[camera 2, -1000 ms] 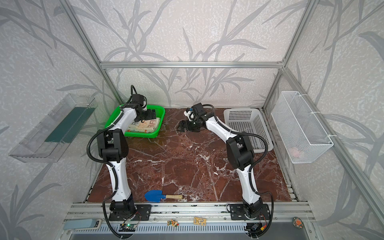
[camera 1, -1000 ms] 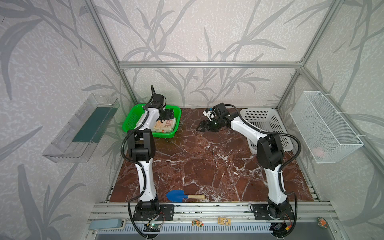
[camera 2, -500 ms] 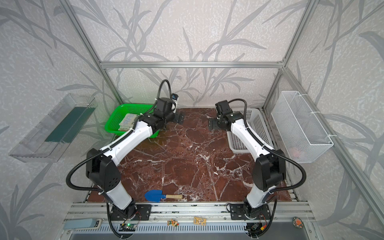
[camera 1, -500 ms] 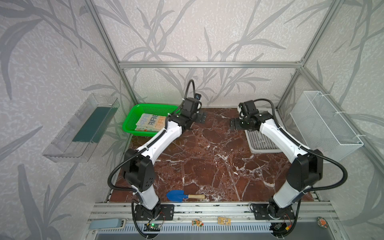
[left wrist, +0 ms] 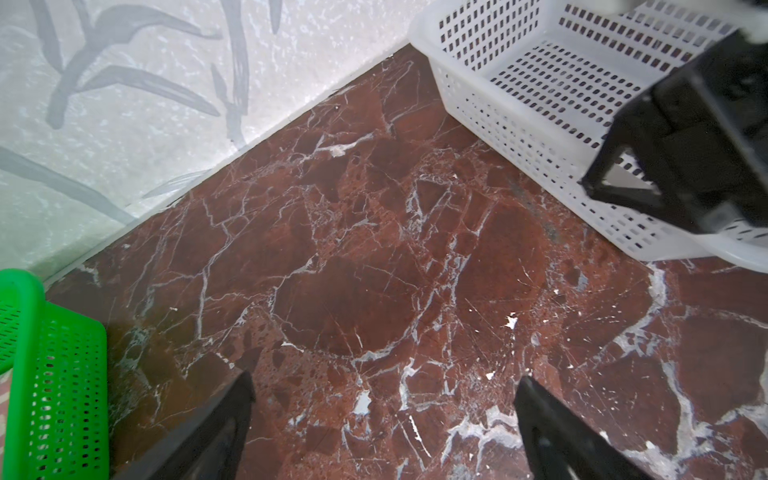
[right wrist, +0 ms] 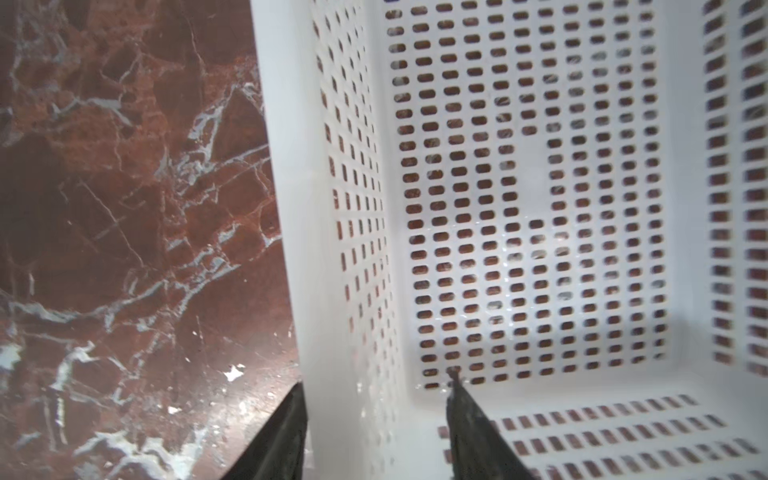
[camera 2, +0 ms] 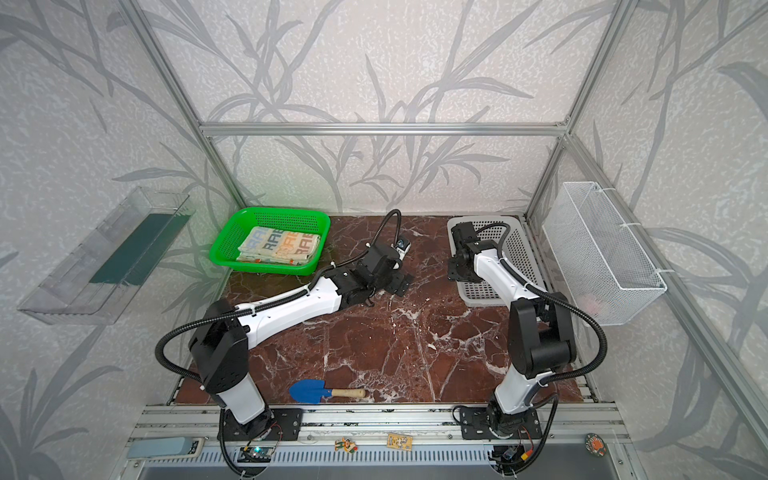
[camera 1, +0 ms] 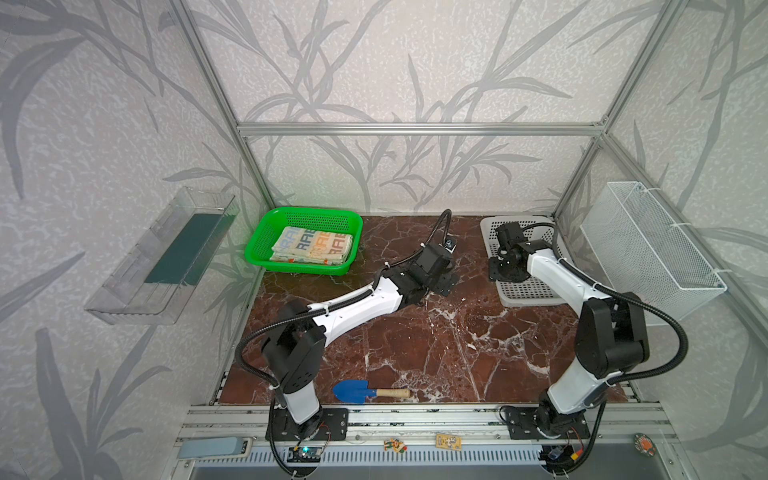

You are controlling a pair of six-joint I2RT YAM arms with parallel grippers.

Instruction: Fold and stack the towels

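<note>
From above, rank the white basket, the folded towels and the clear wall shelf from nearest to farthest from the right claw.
From the right claw:
1. White basket, right rear; the claw straddles its wall.
2. Folded towels, in the green basket, left rear.
3. Clear wall shelf, on the left wall.

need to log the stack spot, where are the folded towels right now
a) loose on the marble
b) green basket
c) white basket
b: the towels lie folded in a stack inside the green basket, as both top views show.
</note>
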